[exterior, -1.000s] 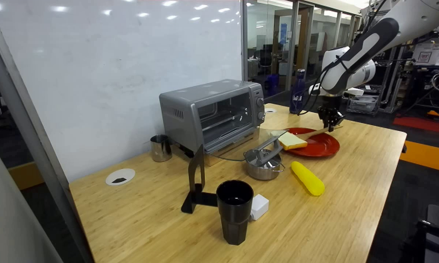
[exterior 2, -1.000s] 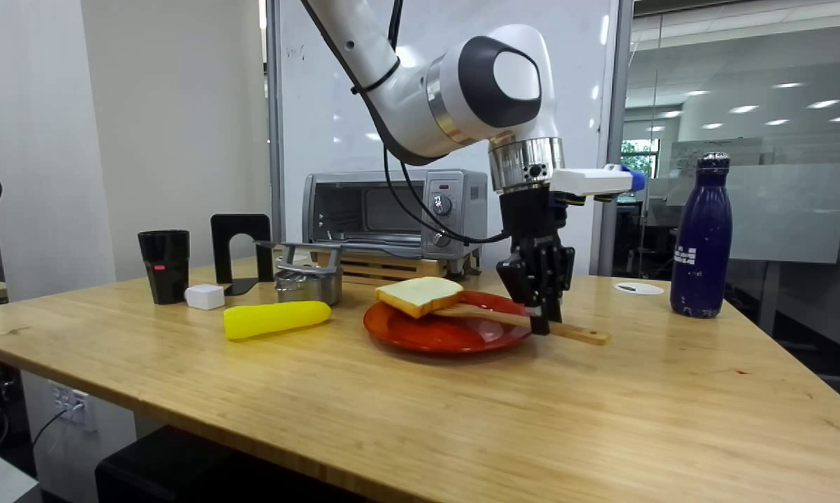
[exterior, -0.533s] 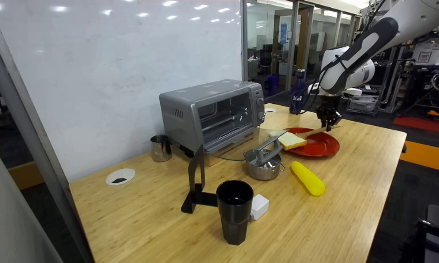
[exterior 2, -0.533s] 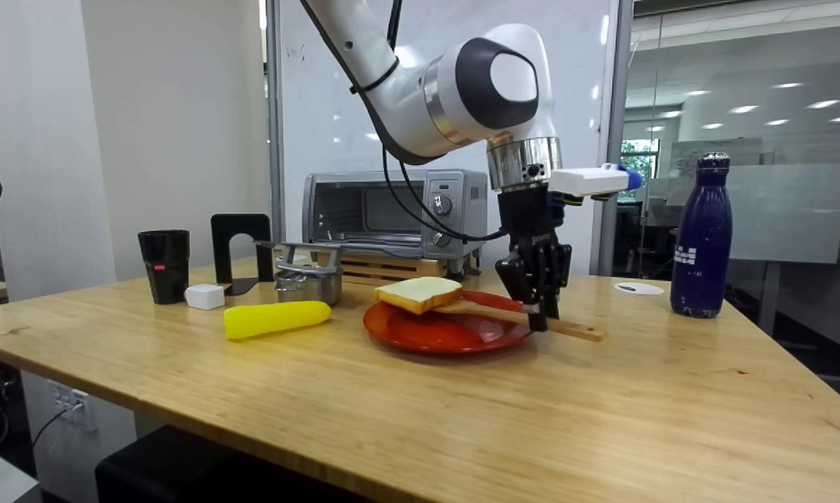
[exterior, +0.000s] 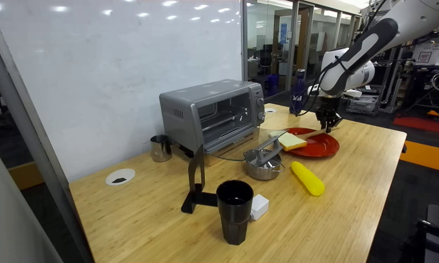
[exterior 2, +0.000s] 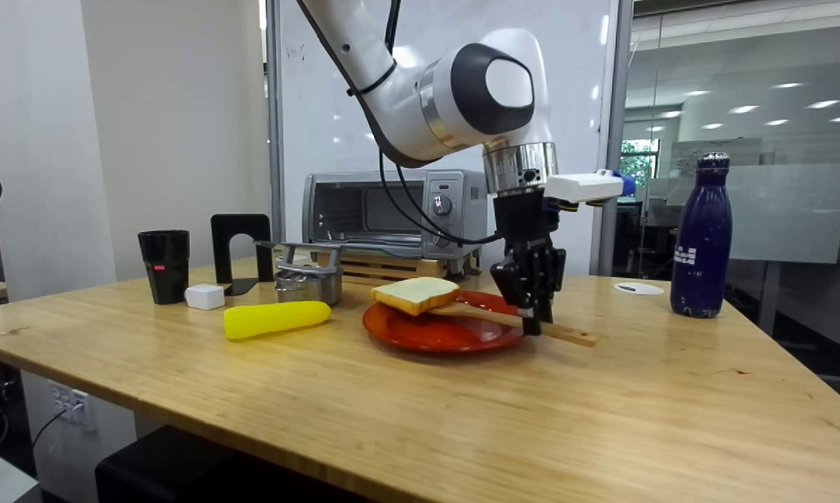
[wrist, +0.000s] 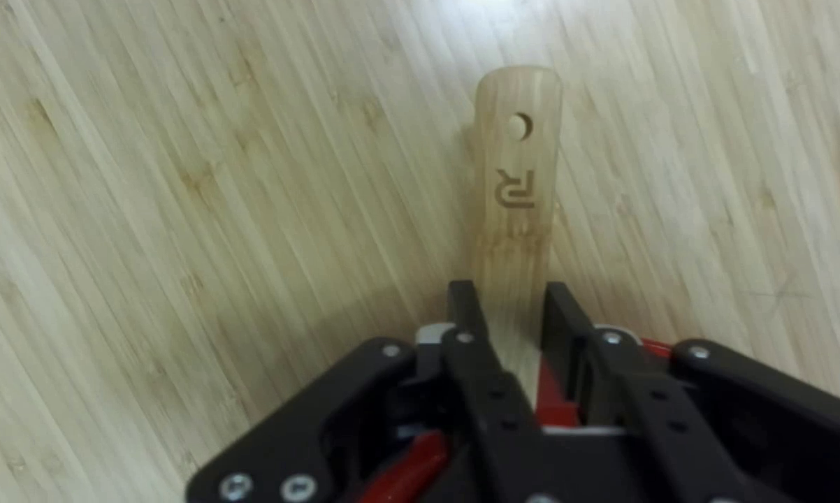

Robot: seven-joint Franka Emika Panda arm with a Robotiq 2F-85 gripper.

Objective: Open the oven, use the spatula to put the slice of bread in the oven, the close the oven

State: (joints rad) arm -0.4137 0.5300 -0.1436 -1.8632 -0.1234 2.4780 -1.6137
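The silver-grey oven (exterior: 212, 95) has its glass door lowered, its grey handle (exterior: 270, 152) lying over a small pot. On the red plate (exterior 2: 434, 341) rests the slice of bread (exterior 2: 416, 295), tilted, with its right edge over the blade end of the wooden spatula (exterior 2: 570, 334). The blade's tip is hidden beneath the bread. My gripper (exterior 2: 536, 323) is shut on the spatula's handle just past the plate's rim. In the wrist view the handle (wrist: 518, 161) runs between the fingers of the gripper (wrist: 509, 290), its end sticking out beyond them over the table.
A steel pot (exterior: 264, 170) stands under the lowered door, between oven and yellow object (exterior: 308, 179). Nearby are a black stand (exterior: 197, 182), a black cup (exterior: 235, 212), a white block (exterior: 259, 206) and a metal jug (exterior: 161, 148). A blue bottle (exterior 2: 703, 237) stands at the table's far side.
My gripper and the spatula have shifted slightly towards the plate, with a small rise and then a dip. The bread has slid a little the same way.
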